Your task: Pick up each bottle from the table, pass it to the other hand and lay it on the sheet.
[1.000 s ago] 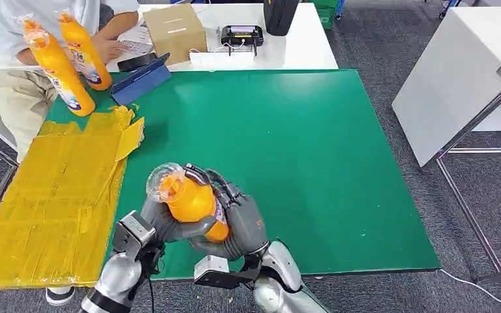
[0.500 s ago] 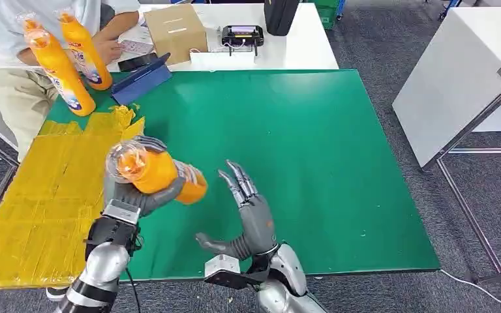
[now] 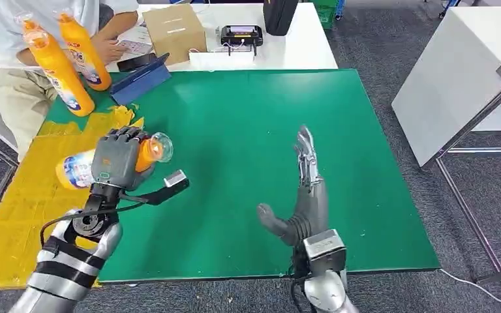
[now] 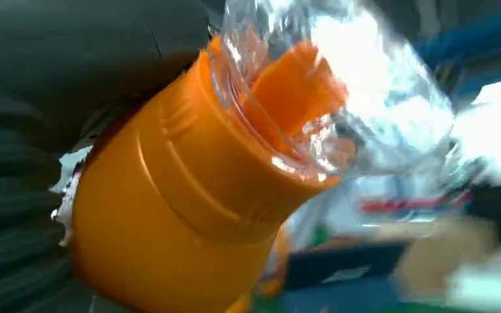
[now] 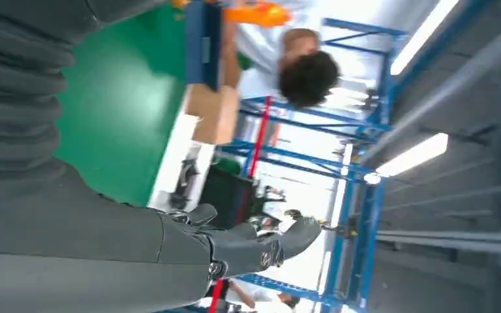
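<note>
Green matting covers the work table, with a yellow sheet laid along the robot's left side and a white desk beyond it carrying a cardboard box. From the head view, the left hand is clamped around an orange bottle, fingers wrapped over its middle. The bottle lies close to horizontal, its long axis running across the robot's front: clear-capped neck pointing inward over the green, base and label end outward over the sheet. It is carried above the sheet's inner edge, and I judge it not yet set down. The right hand stands well apart over the green, fingers straight and spread, holding nothing. Two more orange bottles stand upright at the far left corner, beside a seated person.

Left wrist view: the bottle's orange shoulder and clear cap fill the frame, dark fingers pressed against the body, confirming a firm hold.

Right wrist view: the right hand's fingers extend free into open air, nothing between them.

Finding: the left hand alone governs placement; the bottle needs to travel outward and down so its whole length rests on yellow
</note>
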Robot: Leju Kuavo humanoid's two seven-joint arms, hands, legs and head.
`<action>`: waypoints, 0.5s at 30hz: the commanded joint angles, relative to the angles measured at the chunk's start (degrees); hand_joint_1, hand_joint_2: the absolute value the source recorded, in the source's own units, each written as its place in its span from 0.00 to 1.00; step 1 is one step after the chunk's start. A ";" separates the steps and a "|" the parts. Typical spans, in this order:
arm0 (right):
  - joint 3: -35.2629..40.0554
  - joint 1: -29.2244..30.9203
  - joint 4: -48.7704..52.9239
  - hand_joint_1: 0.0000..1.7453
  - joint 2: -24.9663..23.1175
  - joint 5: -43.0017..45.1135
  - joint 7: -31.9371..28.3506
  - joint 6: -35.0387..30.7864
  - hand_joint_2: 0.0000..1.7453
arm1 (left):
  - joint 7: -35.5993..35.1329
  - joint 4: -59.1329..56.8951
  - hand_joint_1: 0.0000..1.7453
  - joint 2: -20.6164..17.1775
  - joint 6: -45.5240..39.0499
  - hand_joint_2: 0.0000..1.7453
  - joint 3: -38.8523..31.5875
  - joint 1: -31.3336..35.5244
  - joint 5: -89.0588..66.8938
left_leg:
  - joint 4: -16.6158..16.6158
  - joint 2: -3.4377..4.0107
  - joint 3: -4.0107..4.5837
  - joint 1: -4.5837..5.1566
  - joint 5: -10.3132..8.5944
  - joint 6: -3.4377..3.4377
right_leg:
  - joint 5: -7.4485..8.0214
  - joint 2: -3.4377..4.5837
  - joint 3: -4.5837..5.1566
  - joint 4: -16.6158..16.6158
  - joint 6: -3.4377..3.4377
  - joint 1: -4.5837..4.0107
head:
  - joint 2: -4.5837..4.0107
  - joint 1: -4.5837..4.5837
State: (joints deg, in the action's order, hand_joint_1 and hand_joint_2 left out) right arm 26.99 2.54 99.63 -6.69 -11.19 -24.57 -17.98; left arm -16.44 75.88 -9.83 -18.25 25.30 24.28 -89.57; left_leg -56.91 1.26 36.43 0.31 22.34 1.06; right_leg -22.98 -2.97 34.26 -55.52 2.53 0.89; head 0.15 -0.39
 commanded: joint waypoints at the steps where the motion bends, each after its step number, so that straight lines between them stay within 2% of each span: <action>1: -4.70 0.66 5.30 0.00 1.84 0.41 0.71 1.83 1.00 | 0.76 -29.96 1.00 -0.29 2.90 1.00 5.89 9.18 0.88 | 0.01 -0.32 -0.42 -0.11 0.14 -0.11 | -0.20 0.06 -0.52 0.06 -0.12 -0.04 | 0.00 -0.02; 6: -4.74 0.91 4.71 0.00 1.97 0.64 1.10 2.06 1.00 | 0.80 -32.97 1.00 0.38 1.91 1.00 1.83 9.47 -0.43 | -0.01 0.05 -0.17 -0.07 0.08 -0.07 | -0.08 0.19 -0.20 0.00 -0.07 -0.03 | 0.00 -0.02; 7: -5.10 0.98 4.49 0.00 2.10 0.65 1.09 1.73 0.00 | -0.51 -34.91 1.00 -0.15 2.36 1.00 1.38 9.82 -0.43 | -0.04 0.01 -0.28 -0.10 0.15 -0.10 | -0.14 0.24 -0.32 -0.01 -0.11 -0.05 | 0.00 -0.02; 11: -5.58 1.68 3.75 0.00 2.19 1.58 0.94 1.55 0.00 | -0.32 -45.63 1.00 -0.27 0.37 1.00 -2.95 12.36 -0.26 | 0.01 0.11 -0.23 -0.10 0.09 -0.09 | -0.07 0.25 -0.25 0.03 -0.10 -0.06 | 0.00 -0.04; 12: -5.42 1.93 3.40 0.00 2.11 1.78 0.91 1.51 0.00 | -1.37 -47.89 0.65 -0.27 -1.82 1.00 -2.84 12.85 -0.43 | -0.05 0.14 -0.30 -0.14 0.15 -0.12 | -0.11 0.36 -0.33 0.00 -0.13 -0.10 | 0.00 -0.04; 13: -5.07 2.14 2.98 0.00 2.14 1.81 0.91 1.39 0.00 | -3.38 -48.58 0.00 -0.73 -5.05 1.00 -1.38 12.59 -0.43 | 0.00 0.20 -0.23 -0.09 0.10 -0.09 | -0.05 0.35 -0.22 0.01 -0.10 -0.07 | 0.00 0.00; 15: -4.54 2.30 2.21 0.00 2.18 1.76 0.90 0.95 0.00 | -6.81 -49.80 0.00 -1.13 -8.00 1.00 1.23 12.43 -0.43 | 0.02 0.15 -0.19 -0.07 0.08 -0.08 | -0.05 0.26 -0.19 0.02 -0.08 -0.06 | 0.00 -0.02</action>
State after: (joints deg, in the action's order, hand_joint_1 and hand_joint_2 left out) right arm 22.80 2.33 104.65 -5.99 -9.88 -23.71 -16.28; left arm -17.64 42.55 -10.91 -18.37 25.26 32.16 -89.79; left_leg -56.91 1.42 36.45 0.29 22.34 1.04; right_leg -22.99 -2.92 34.27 -55.54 2.52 0.85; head 0.15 -0.42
